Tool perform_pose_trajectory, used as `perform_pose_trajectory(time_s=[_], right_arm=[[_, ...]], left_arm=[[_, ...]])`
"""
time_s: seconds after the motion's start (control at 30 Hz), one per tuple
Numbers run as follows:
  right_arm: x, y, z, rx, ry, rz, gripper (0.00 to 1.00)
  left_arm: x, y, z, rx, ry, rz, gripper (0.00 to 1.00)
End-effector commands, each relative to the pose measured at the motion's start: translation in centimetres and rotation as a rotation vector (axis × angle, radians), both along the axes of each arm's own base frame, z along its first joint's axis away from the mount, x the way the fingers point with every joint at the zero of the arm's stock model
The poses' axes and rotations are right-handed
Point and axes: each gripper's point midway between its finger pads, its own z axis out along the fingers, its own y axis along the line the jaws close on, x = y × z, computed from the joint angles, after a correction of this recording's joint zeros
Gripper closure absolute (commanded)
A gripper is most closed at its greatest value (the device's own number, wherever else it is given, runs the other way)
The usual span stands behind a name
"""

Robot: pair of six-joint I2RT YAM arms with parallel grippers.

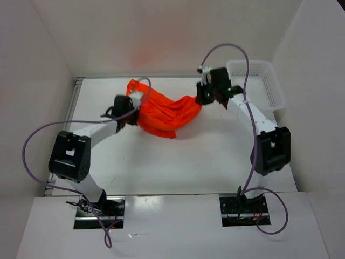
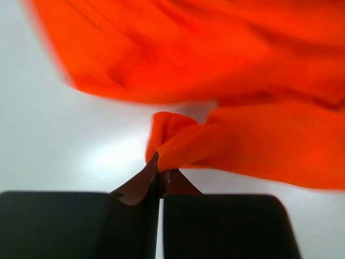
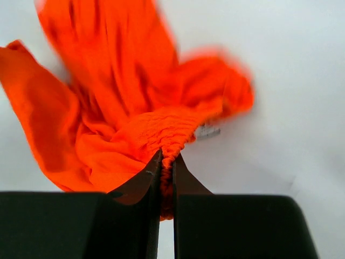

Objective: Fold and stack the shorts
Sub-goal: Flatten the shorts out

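Overhead: shorts (image 1: 167,114) stretch across upper centre, basket (image 1: 276,90) at upper right. The wrist views also show left gripper (image 2: 160,172) and right gripper (image 3: 167,162) each clenched on orange fabric.

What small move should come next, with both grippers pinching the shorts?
Probably draw the two grippers apart a little to pull the shorts taut. The left gripper is shut on a bunched fold and the right gripper on the gathered waistband. The cloth between them is crumpled, so folding looks premature.
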Motion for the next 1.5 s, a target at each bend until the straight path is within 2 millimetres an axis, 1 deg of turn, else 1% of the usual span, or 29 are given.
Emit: perform_pose_trajectory(time_s=[0.0,0.03,0.1,0.17,0.2,0.23,0.27,0.3,0.33,0.37,0.4,0.43,0.47,0.53,0.57,0.6,0.63,0.73,0.77,0.87,0.9,0.93,1.03,1.13,1.2,1.27,1.33,1.43,1.47], right_arm=[[7.8,-0.8,12.4,0.127,-0.306,-0.140,1.00],[9.4,-0.6,15.5,0.138,-0.382,-0.144,1.00],[9.5,-0.8,17.8,0.139,-0.433,-0.149,1.00],[8.6,-1.2,17.4,0.109,-0.429,-0.134,1.00],[7.7,-1.0,17.0,0.110,-0.417,-0.105,1.00],[6.7,-1.2,13.9,0.075,-0.360,-0.078,1.00],[5.1,-1.4,14.5,0.073,-0.375,-0.060,1.00],[4.2,-1.6,13.5,0.059,-0.358,-0.043,1.00],[2.5,-1.6,9.9,0.035,-0.279,-0.007,1.00],[0.8,-1.9,9.9,0.013,-0.286,0.037,1.00],[-0.4,-2.0,8.7,-0.004,-0.262,0.071,1.00],[-2.2,-2.1,6.0,-0.013,-0.197,0.105,1.00],[-3.9,-2.4,6.2,-0.018,-0.195,0.124,1.00],[-6.2,-2.1,6.3,-0.007,-0.181,0.197,1.00],[-7.0,-1.9,7.3,0.003,-0.195,0.220,1.00],[-8.1,-1.9,10.0,0.023,-0.236,0.236,1.00],[-9.0,-1.4,11.7,0.055,-0.256,0.270,1.00],[-12.1,-0.7,17.5,0.134,-0.327,0.325,1.00],[-13.6,-0.9,19.8,0.148,-0.368,0.341,1.00],[-16.1,-1.1,23.2,0.171,-0.440,0.368,1.00],[-18.6,-1.4,26.7,0.213,-0.519,0.364,1.00],[-18.9,-1.4,27.6,0.226,-0.533,0.359,1.00],[-21.4,-1.8,31.3,0.280,-0.612,0.353,1.00],[-23.4,-1.5,33.6,0.344,-0.648,0.393,1.00],[-23.4,-1.1,34.7,0.410,-0.634,0.386,1.00],[-22.8,-0.4,35.2,0.465,-0.608,0.384,1.00],[-22.2,0.1,34.6,0.500,-0.559,0.387,1.00],[-20.4,0.5,33.6,0.545,-0.497,0.350,1.00],[-19.9,0.4,33.5,0.556,-0.490,0.335,1.00]], left_arm=[[9.2,6.6,17.3,-0.002,-0.394,0.248,1.00],[9.7,7.2,19.4,-0.004,-0.428,0.267,1.00],[8.6,7.6,23.3,-0.010,-0.474,0.280,1.00],[6.9,7.2,23.5,-0.007,-0.453,0.267,1.00],[4.8,6.9,23.5,0.000,-0.433,0.258,1.00],[3.6,7.3,22.3,0.018,-0.401,0.271,1.00],[1.4,7.2,18.1,0.051,-0.300,0.258,1.00],[-0.5,7.1,18.1,0.050,-0.299,0.246,1.00],[-1.9,7.6,16.7,0.070,-0.262,0.256,1.00],[-4.2,8.0,14.5,0.099,-0.173,0.250,1.00],[-6.7,8.1,12.7,0.113,-0.127,0.234,1.00],[-8.2,8.5,11.6,0.130,-0.093,0.238,1.00],[-9.9,8.6,10.6,0.143,-0.056,0.226,1.00],[-11.6,9.3,11.9,0.137,-0.116,0.248,1.00],[-12.0,9.6,12.5,0.137,-0.137,0.258,1.00],[-12.2,9.8,14.6,0.120,-0.200,0.270,1.00],[-12.0,10.1,17.4,0.111,-0.260,0.293,1.00],[-12.3,11.1,23.1,0.091,-0.389,0.348,1.00],[-12.5,11.4,26.3,0.069,-0.463,0.367,1.00],[-14.2,12.5,31.3,0.039,-0.590,0.425,1.00],[-16.0,13.4,34.2,0.013,-0.673,0.458,1.00],[-16.0,13.4,34.2,0.012,-0.674,0.458,1.00],[-18.3,14.2,37.2,-0.038,-0.800,0.494,1.00],[-19.4,14.7,40.2,-0.079,-0.893,0.519,1.00],[-19.5,14.9,41.5,-0.093,-0.926,0.533,1.00],[-18.3,14.7,41.8,-0.092,-0.925,0.533,1.00],[-17.1,14.4,41.8,-0.090,-0.921,0.532,1.00],[-13.6,13.7,40.7,-0.070,-0.881,0.528,1.00],[-11.5,13.2,39.4,-0.047,-0.835,0.523,1.00]])
